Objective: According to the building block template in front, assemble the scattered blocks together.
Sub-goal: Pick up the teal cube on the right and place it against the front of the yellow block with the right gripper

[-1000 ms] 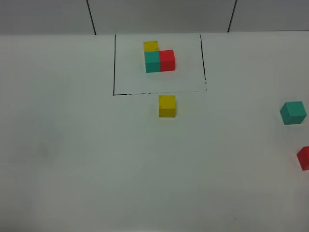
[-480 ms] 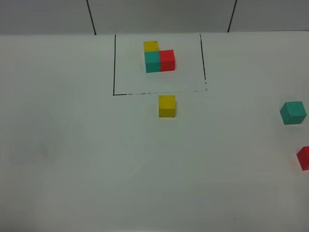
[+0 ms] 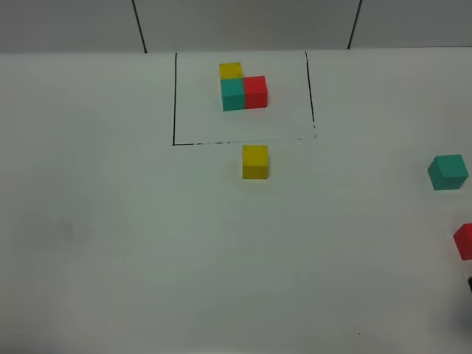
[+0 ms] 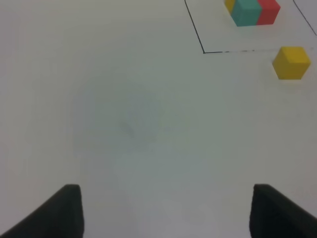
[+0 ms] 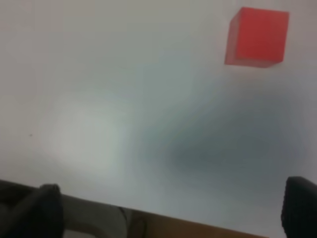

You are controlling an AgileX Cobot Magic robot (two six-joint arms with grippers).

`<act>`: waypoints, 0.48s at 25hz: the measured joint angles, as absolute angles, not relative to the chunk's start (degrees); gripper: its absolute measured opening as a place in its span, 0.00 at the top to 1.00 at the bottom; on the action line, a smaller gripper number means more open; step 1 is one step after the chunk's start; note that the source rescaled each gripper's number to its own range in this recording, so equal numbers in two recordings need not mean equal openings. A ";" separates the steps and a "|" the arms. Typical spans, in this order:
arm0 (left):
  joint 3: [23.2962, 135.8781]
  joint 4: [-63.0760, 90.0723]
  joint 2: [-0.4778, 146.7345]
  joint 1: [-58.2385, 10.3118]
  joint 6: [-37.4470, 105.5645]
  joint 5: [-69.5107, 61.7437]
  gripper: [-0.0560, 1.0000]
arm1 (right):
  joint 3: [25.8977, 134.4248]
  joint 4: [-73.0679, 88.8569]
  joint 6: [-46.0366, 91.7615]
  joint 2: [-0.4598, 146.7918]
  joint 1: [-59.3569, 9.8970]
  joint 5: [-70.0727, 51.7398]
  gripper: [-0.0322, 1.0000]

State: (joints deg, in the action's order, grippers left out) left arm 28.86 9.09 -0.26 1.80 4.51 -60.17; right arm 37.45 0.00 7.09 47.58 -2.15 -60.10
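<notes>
The building block template (image 3: 243,90) is a joined yellow, teal-green and red cluster inside a thin black drawn rectangle (image 3: 175,103) at the back; it also shows in the left wrist view (image 4: 250,11). The loose yellow cube (image 3: 255,161) (image 4: 291,62) sits just in front of the frame. The loose teal-green cube (image 3: 448,172) and the loose red cube (image 3: 464,241) (image 5: 257,36) lie at the far right. My left gripper (image 4: 168,213) is open and empty over bare table. My right gripper (image 5: 168,208) is open and empty, short of the red cube.
The white table (image 3: 147,243) ends at grey wall panels (image 3: 243,22) behind. The table's near edge (image 5: 198,223) shows in the right wrist view. A dark sliver (image 3: 470,284) of the right arm sits at the right edge of the high view.
A dark sliver of the right arm and a faint shadow have appeared at the lower right edge of the high view. The blocks have not moved.
</notes>
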 joint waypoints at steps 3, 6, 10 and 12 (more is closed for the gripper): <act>28.86 9.09 -0.19 1.80 4.51 -60.17 0.37 | 40.81 -2.70 6.59 51.79 -2.15 -58.76 0.22; 28.86 9.09 -0.19 1.80 4.51 -60.17 0.37 | 43.70 -6.77 4.91 56.26 -2.15 -57.73 0.22; 28.86 9.09 -0.19 1.80 4.51 -60.17 0.37 | 46.39 -7.99 4.24 63.90 -2.15 -52.71 0.22; 28.86 9.09 -0.19 1.80 4.51 -60.17 0.37 | 48.27 -7.77 4.24 68.43 -2.15 -49.46 0.22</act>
State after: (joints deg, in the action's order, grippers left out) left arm 28.86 9.09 -0.19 1.80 4.51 -60.17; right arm 48.27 -7.77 4.24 68.43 -2.15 -49.46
